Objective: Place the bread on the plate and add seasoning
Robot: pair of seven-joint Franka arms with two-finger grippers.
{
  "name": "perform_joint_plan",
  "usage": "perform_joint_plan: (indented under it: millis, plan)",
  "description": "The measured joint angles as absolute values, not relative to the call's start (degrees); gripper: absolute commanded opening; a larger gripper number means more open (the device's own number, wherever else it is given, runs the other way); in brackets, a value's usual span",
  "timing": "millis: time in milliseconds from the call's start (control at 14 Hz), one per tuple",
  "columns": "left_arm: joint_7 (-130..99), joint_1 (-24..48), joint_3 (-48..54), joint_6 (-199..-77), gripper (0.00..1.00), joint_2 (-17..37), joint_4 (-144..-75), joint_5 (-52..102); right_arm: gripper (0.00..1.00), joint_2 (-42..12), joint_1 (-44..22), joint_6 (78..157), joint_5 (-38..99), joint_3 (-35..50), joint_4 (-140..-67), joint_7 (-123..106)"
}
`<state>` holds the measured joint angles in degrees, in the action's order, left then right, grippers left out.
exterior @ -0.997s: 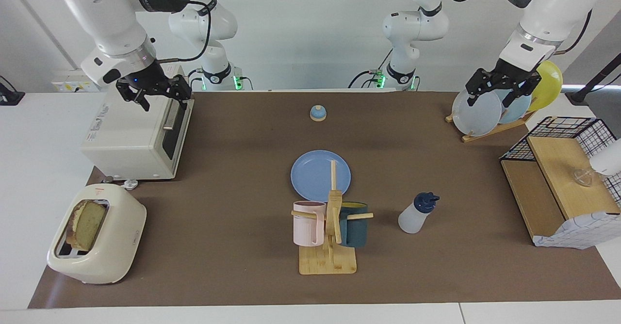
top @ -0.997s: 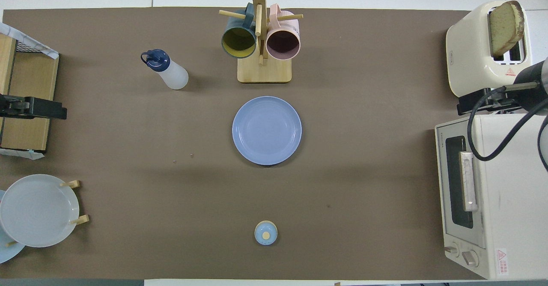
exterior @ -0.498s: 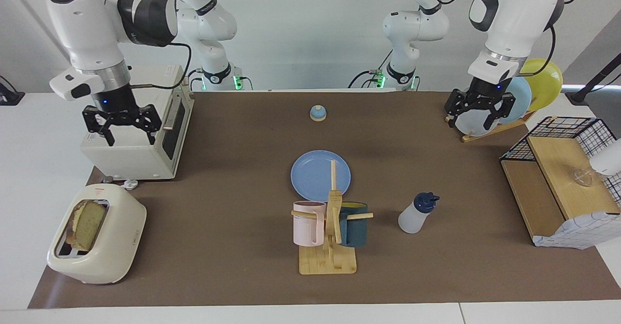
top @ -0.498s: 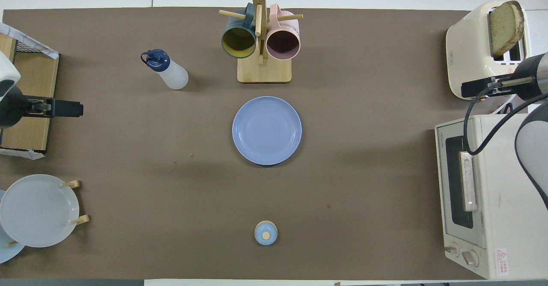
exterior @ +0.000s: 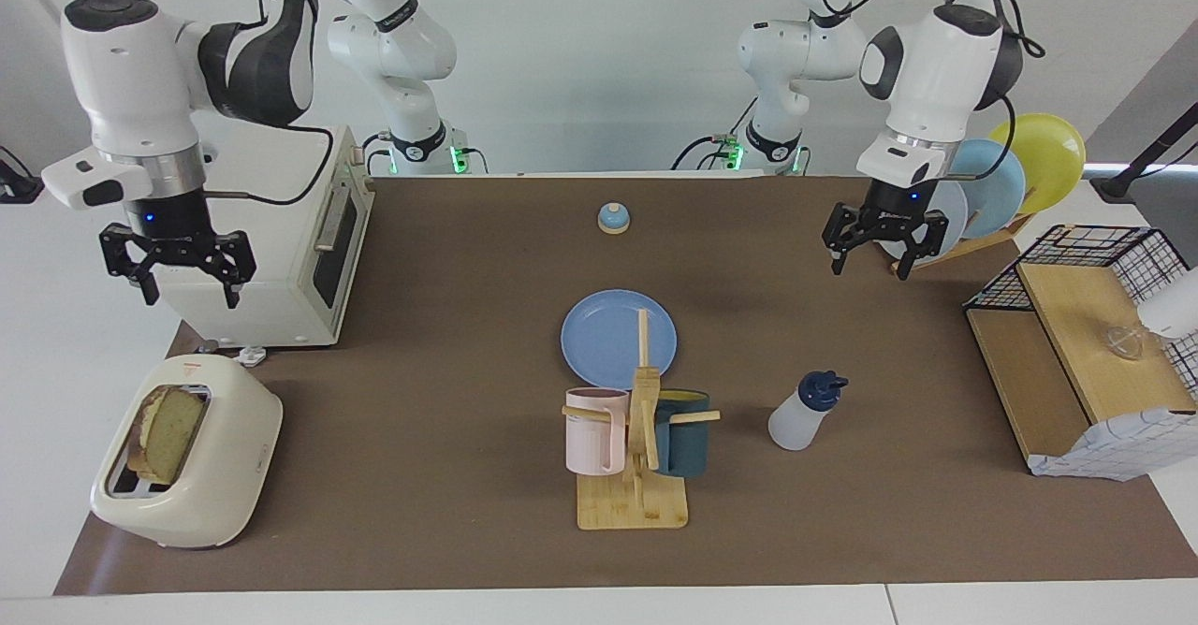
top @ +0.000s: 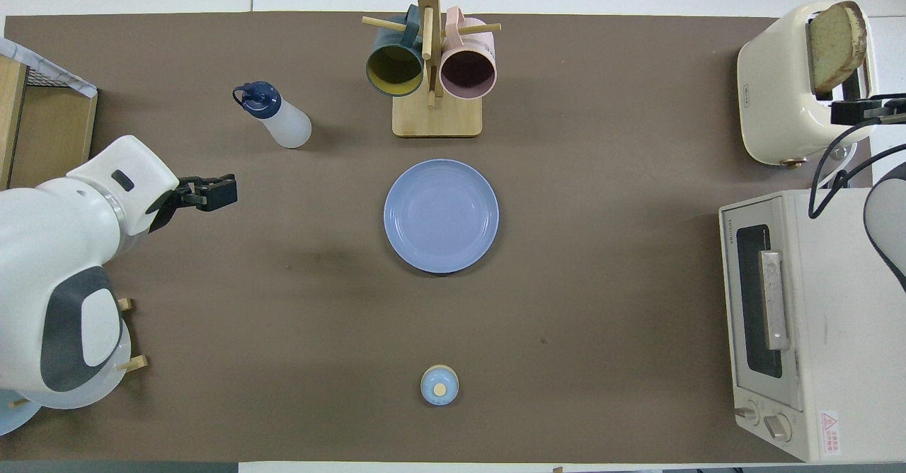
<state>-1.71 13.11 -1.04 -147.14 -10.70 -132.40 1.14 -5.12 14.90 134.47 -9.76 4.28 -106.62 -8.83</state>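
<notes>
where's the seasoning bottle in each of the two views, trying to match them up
Facing view: the seasoning bottle stands low in the picture, right of centre, beside the mug rack toward the left arm's end of the table.
Overhead view: the same bottle sits high in the picture, left of centre.
Shared landmark: the mug rack, which stands beside the bottle in both views.

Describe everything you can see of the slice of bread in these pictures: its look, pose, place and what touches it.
The bread is one pale yellowish-tan slice with a darker brown crust, roughly square and porous-looking. It stands on edge, leaning slightly, in a slot of the cream toaster, its upper part sticking out above the top. The toaster sits at the right arm's end of the table, farther from the robots than the toaster oven. Only the toaster touches the bread. The right gripper hangs open in the air, apart from the bread.
</notes>
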Motion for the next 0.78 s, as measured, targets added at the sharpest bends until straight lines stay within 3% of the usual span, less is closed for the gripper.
perform_joint_plan:
  millis: [356, 783]
  plan:
    - [-3.3, 14.8, -1.0, -168.7, 1.0, -7.4, -142.1, 1.1, 0.85, -11.5, 15.3, 140.3, -14.2, 4.2, -102.2, -8.7]
    - [-4.9, 17.2, -1.0, -189.0, 1.0, 5.5, -142.9, 1.4, 0.79, -15.5, 15.3, 143.7, -16.7, 4.4, -98.8, -8.7]
